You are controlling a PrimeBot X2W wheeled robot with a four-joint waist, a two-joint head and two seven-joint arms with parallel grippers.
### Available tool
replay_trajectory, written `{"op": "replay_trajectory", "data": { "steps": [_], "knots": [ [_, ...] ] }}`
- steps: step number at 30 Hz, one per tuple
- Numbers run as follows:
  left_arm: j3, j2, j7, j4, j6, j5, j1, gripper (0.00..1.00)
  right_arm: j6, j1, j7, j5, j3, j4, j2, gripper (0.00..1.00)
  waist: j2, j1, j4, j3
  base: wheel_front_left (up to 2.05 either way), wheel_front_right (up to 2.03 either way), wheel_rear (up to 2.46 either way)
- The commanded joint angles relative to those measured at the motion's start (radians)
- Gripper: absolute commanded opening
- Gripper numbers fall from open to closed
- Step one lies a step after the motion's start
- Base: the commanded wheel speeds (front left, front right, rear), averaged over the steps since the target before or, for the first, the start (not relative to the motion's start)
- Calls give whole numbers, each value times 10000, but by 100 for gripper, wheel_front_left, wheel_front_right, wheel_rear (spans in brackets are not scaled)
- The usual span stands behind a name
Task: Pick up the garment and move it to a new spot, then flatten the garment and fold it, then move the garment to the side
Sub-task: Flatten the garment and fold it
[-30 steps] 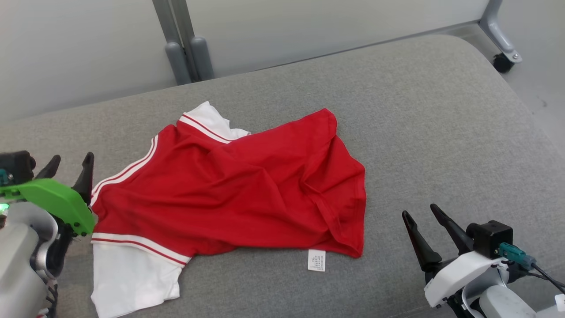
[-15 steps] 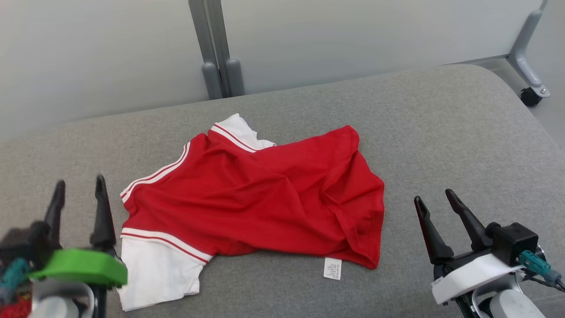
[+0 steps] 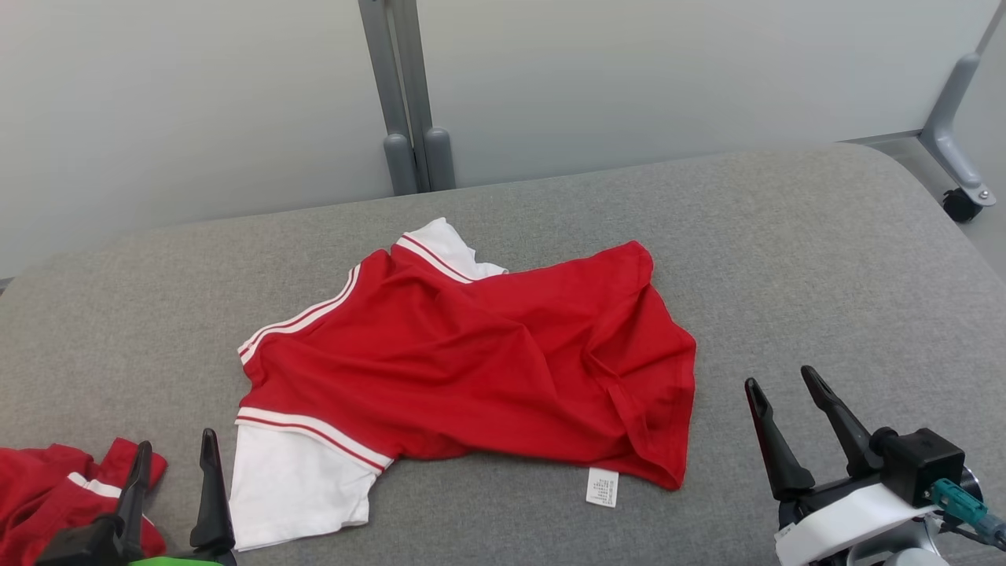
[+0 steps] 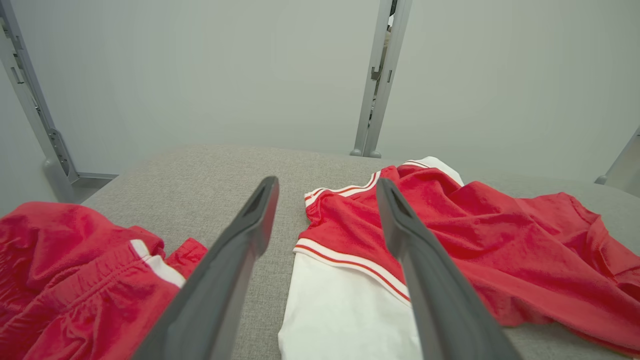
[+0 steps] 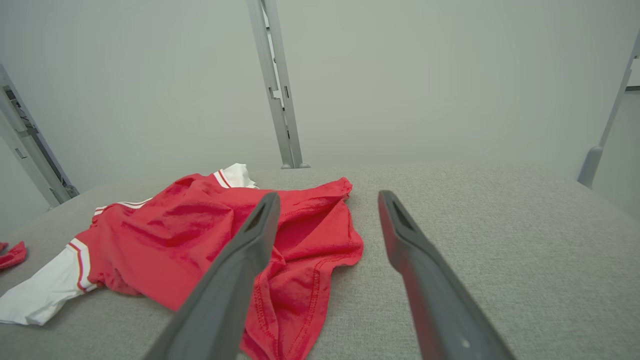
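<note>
The left tool (image 3: 176, 442) stands with its two dark fingers wide apart and nothing between them, at the lower left of the head view. It sits in the gap between two pieces of clothing. Just to its right is the white lower sleeve (image 3: 295, 479) of the red T-shirt (image 3: 471, 369). Just to its left is a second, bunched red garment (image 3: 47, 487) with a white stripe. Neither finger touches cloth.

The right tool (image 3: 780, 379) is also spread wide and empty. It is near the T-shirt's hem end, over bare grey upholstered surface (image 3: 825, 259), and apart from the cloth.

The T-shirt lies crumpled across the middle of that surface, collar end toward the robot's left and hem toward its right. Its red body is creased, and the hem corner is folded over on itself. Both white sleeves carry red-striped trim; the far one pokes out at the top edge. A white care label (image 3: 602, 487) sticks out from under the near hem.

Behind the surface stands a pale partition wall with a grey post (image 3: 405, 86), and a castor (image 3: 960, 206) is at the far right.
</note>
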Motion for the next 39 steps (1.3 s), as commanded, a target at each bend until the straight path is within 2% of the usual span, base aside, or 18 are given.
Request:
{"op": "replay_trajectory", "data": {
  "steps": [1, 6, 17, 21, 25, 29, 33, 39],
  "knots": [
    [174, -135, -1, 81, -168, 218, 117, 100, -14, 116, -25, 85, -18, 7, -50, 100, -1, 0, 12, -5, 0, 0, 0],
    [615, -496, -2, 268, -631, 753, 86, 100, -14, 49, -25, 173, 67, 111, -115, 100, -1, 0, 12, -4, 0, 0, 0],
    [874, -873, 1, 845, -1085, 1171, -26, 100, -14, -82, -25, 273, 355, 464, -305, 100, -1, 0, -25, -5, 0, 0, 0],
    [820, -859, 834, 1452, -1072, 772, -144, 100, -13, -313, 431, 599, 995, 1260, -545, 100, -1, 0, 7, 24, 0, 0, 0],
    [593, -831, 2349, 1900, -866, 531, -364, 100, -14, -701, 1595, 1095, 1773, 2061, -704, 100, -1, 0, 126, 90, 0, 0, 0],
    [302, -644, 3730, 2319, -858, 481, -523, 100, -11, -1107, 2747, 1459, 2078, 2909, -501, 100, -1, 0, 253, 197, 0, 0, 0],
    [176, -601, 4262, 2476, -879, 391, -787, 100, -11, -1464, 3405, 1847, 2281, 3501, -190, 100, -1, 0, 323, 379, 0, 0, 0],
    [-130, -524, 4690, 2948, -1104, 445, -1490, 100, -10, -2019, 3550, 1997, 2431, 4080, -10, 100, -1, 0, 412, 826, 0, 0, 0]
  ]
}}
